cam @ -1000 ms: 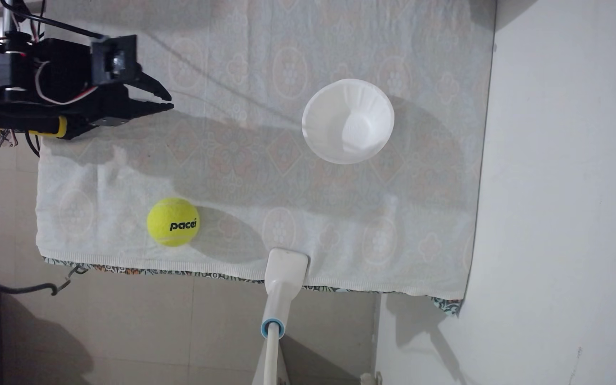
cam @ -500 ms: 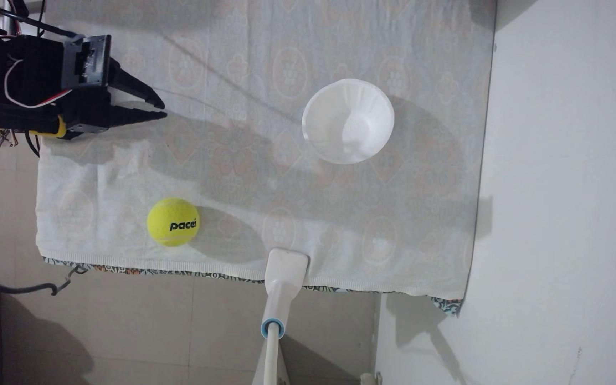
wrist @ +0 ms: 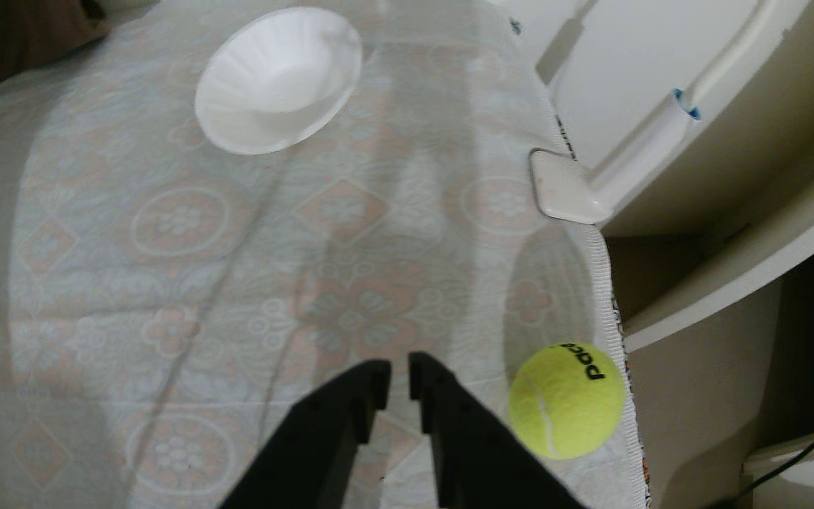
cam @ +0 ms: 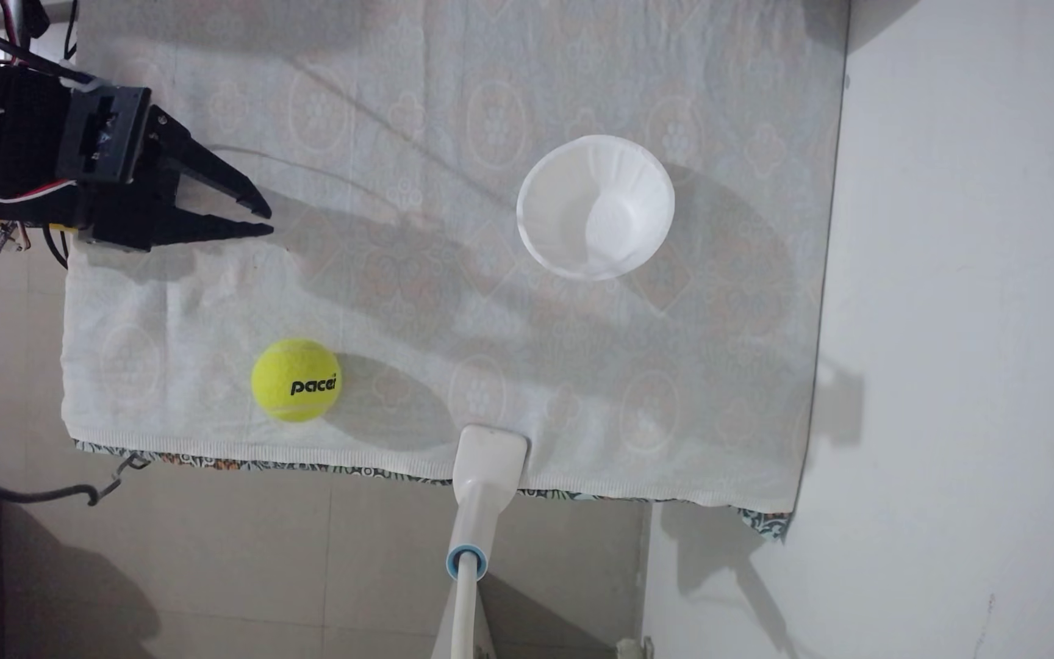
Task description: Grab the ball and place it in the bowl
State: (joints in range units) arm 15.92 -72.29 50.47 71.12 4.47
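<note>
The yellow-green ball (cam: 296, 380) with black "pacer" lettering rests on the patterned cloth near its lower-left edge in the fixed view. In the wrist view the ball (wrist: 566, 400) lies just right of the fingers. The white fluted bowl (cam: 595, 207) stands upright and empty toward the upper right, and the bowl (wrist: 278, 80) shows far ahead at the top of the wrist view. My black gripper (cam: 270, 219) hovers at the upper left, well above the ball in the picture. The gripper (wrist: 399, 374) is open by a narrow gap and holds nothing.
A white flat-headed handle (cam: 489, 459) with a blue ring rests on the cloth's lower edge, right of the ball. The cloth (cam: 423, 304) ends close below the ball, with tiled floor (cam: 258, 557) beyond. A pale wall (cam: 968, 317) bounds the right side.
The gripper has swung down and slightly left in the fixed view, toward the ball's side, and its fingers have parted a little. Ball and bowl have not moved.
</note>
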